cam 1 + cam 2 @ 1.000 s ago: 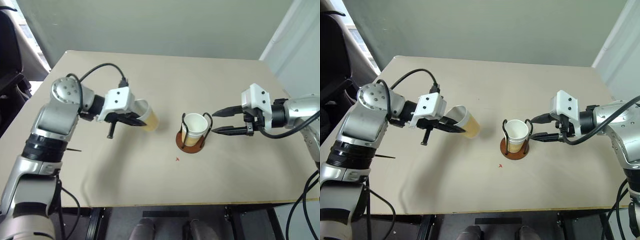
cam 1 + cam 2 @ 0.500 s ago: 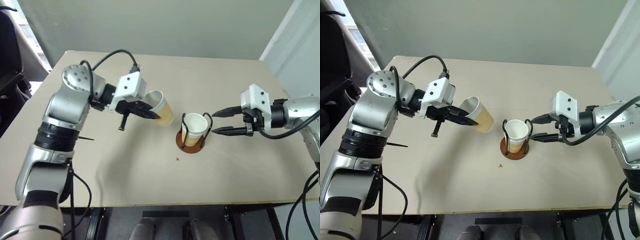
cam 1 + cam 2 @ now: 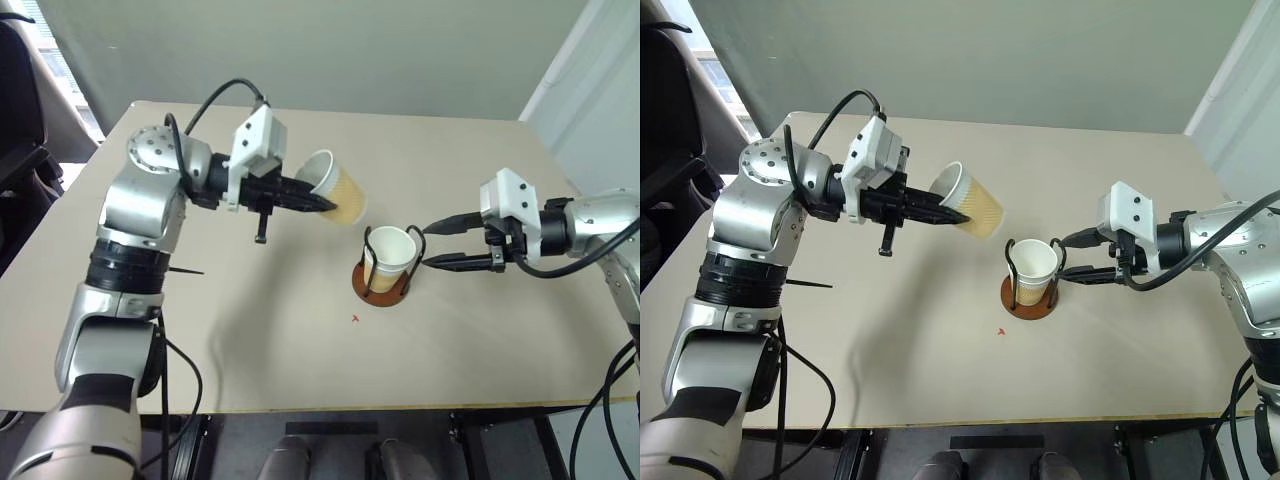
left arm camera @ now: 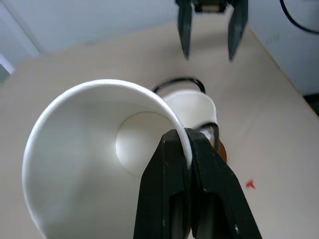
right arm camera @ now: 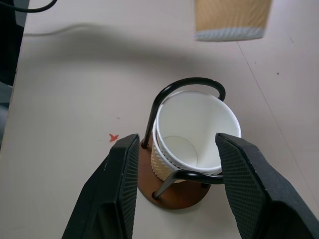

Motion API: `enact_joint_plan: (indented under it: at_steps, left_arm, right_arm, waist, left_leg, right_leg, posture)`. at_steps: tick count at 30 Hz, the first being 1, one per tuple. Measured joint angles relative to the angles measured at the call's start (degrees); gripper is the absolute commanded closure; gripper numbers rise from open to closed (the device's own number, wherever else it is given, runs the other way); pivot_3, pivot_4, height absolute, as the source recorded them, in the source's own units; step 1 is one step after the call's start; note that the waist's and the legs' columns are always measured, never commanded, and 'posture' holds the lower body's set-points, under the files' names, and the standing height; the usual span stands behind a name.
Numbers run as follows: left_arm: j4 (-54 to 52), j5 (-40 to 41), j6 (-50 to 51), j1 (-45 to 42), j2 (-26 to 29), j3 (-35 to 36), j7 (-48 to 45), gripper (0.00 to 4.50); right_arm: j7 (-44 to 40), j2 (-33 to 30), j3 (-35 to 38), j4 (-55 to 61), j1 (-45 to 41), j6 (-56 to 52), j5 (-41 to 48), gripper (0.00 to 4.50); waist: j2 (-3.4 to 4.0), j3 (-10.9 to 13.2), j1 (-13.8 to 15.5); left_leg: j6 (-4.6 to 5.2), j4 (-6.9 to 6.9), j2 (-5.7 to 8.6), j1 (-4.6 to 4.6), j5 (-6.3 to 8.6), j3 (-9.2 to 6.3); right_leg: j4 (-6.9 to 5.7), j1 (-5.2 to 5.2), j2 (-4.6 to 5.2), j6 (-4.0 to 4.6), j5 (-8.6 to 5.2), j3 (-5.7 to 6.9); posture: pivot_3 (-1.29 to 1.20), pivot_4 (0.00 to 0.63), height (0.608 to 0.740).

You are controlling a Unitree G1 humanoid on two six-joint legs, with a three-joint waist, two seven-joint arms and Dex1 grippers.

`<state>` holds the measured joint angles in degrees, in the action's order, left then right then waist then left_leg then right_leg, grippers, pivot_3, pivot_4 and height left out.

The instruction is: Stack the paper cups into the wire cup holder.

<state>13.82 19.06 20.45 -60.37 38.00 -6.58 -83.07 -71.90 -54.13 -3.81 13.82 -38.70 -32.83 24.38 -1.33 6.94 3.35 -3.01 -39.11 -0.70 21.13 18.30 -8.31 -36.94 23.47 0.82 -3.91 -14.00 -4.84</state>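
So the beige table (image 3: 300, 370) has loads of free surface: its whole lower half and the far upper stretch in the head views are bare, and everything sits well in from the edges, with the front edge along the bottom of the frame and the right edge running down past the right arm. Counting cups, I can see one held cup (image 3: 336, 188) tilted on its side in the air at upper centre, bottom end pointing toward the middle, clear of the tabletop. The left gripper (image 3: 322, 206) is pinched tight on its white rim, one finger inside and one outside, which the left wrist view shows nicely. Then the wire cup holder (image 3: 383, 284) stands upright at centre on its reddish-brown disc, just below and right of the held cup, apart from it. It has cups (image 5: 192, 134) nested in it; the right wrist view shows what looks like two stacked rims. The right gripper (image 3: 430, 245) hovers just right of the holder, fingers apart and gripping nothing. One small red mark (image 3: 355, 319) sits below the holder. No readable writing or logos anywhere.
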Motion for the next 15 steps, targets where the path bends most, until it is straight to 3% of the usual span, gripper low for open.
enact_joint_plan:
  at_steps: [15]
  left_arm:
    - [4.80, 1.50, 1.07, -3.27, -4.36, -2.62, -4.21, 4.47]
  right_arm:
    - [-0.07, -0.11, -0.26, -0.07, 0.20, 0.11, -1.01, 2.10]
  waist:
    - [0.00, 0.00, 0.13]
  left_leg:
    - [0.00, -0.05, 0.01, 0.01, 0.00, 0.00]
  right_leg:
    - [0.01, -0.02, 0.00, -0.02, 0.01, -0.01]
  posture:
    - [0.00, 0.150, 0.740]
